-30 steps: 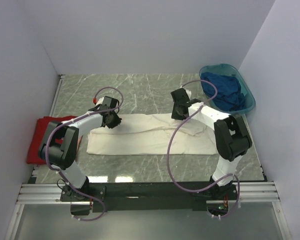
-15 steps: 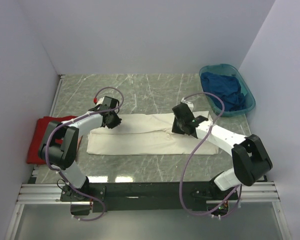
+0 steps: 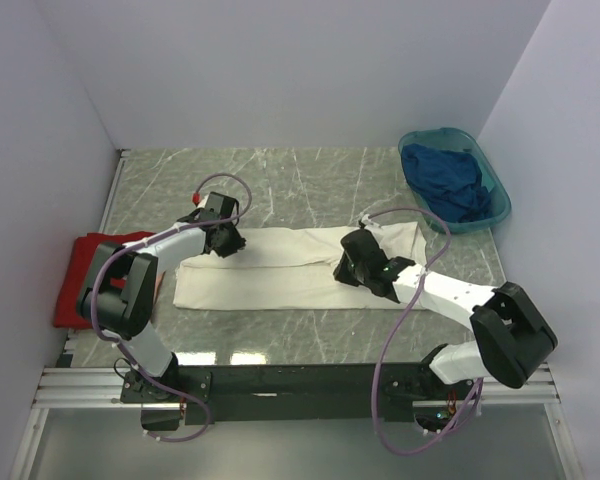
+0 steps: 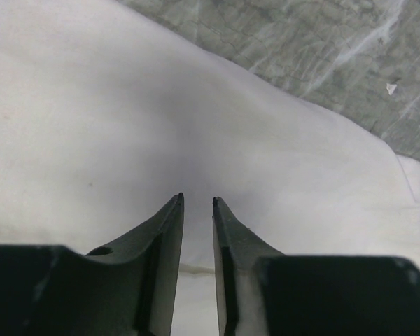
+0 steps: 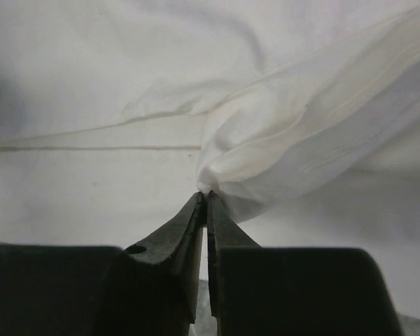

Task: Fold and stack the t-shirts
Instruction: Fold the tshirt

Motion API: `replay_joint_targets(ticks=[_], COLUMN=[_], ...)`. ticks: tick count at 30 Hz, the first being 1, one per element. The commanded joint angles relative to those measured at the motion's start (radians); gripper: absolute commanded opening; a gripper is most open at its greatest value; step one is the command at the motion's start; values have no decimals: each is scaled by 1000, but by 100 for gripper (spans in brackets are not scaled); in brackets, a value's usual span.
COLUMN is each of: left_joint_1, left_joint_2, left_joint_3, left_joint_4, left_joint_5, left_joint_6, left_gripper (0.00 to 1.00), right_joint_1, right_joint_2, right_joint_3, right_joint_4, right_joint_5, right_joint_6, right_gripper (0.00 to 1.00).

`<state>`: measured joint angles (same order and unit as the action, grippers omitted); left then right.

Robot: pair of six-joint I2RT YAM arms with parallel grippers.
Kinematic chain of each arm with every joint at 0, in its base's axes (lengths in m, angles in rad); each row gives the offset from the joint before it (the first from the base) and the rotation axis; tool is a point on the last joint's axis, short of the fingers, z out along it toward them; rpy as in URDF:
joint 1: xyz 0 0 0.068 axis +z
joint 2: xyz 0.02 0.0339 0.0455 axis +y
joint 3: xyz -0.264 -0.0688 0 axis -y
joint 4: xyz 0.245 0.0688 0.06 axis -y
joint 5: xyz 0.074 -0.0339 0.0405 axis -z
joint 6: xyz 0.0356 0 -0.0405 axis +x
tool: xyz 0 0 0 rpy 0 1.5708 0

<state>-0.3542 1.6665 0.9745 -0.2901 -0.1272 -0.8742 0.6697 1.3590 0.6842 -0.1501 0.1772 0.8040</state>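
The cream-white t-shirt [image 3: 270,285] lies across the middle of the marbled surface [image 3: 300,180] as a long band running left to right, folded along its length, with a seam line showing down its middle. Both my arms reach onto it.

My left tool [image 3: 226,241] sits at the band's far left corner. In its wrist view the two dark fingers [image 4: 166,234] stand a narrow slit apart, pointing down at smooth white cloth. I see nothing caught between them, and the grey surface shows beyond the shirt's far edge.

My right tool [image 3: 348,268] is over the right half of the band, toward its near side. In its wrist view the tips are pressed almost together on a bunched fold of the white cloth, which gathers into a peak right at them, with creases fanning away to the right. So this tool holds the cream-white t-shirt by a pinch of fabric.

The red t-shirt [image 3: 80,275] lies at the left edge of the surface, beside my left arm. The dark blue t-shirt [image 3: 445,180] is crumpled inside the teal basin [image 3: 501,196] at the far right corner, apart from the white band
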Motion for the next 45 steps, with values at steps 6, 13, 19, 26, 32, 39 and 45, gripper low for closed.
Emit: replay_joint_targets(ticks=[6, 13, 19, 26, 32, 39, 45], left_joint_1=[-69, -210, -341, -477, -528, -562, -575], left_joint_2=[-102, -111, -45, 97, 187, 236, 257], left_joint_3=[-2, 68, 163, 319, 395, 427, 429], left_joint_4=[97, 118, 138, 89, 52, 34, 29], left_joint_5=[75, 90, 115, 97, 73, 64, 51], left_joint_6=[119, 211, 244, 271, 279, 276, 271], left_gripper=[38, 44, 47, 48, 50, 52, 51], right_joint_1=[10, -34, -323, -495, -513, -515, -515], right_joint_2=[-64, -187, -227, -105, 6, 69, 74], right_joint_3=[17, 69, 87, 133, 158, 189, 181], right_joint_4=[72, -107, -175, -151, -103, -71, -62], right_joint_5=[-7, 70, -9, -44, -85, -104, -130], right_joint_6=[0, -46, -160, -242, -253, -235, -230], right_gripper=[34, 40, 40, 47, 47, 47, 39])
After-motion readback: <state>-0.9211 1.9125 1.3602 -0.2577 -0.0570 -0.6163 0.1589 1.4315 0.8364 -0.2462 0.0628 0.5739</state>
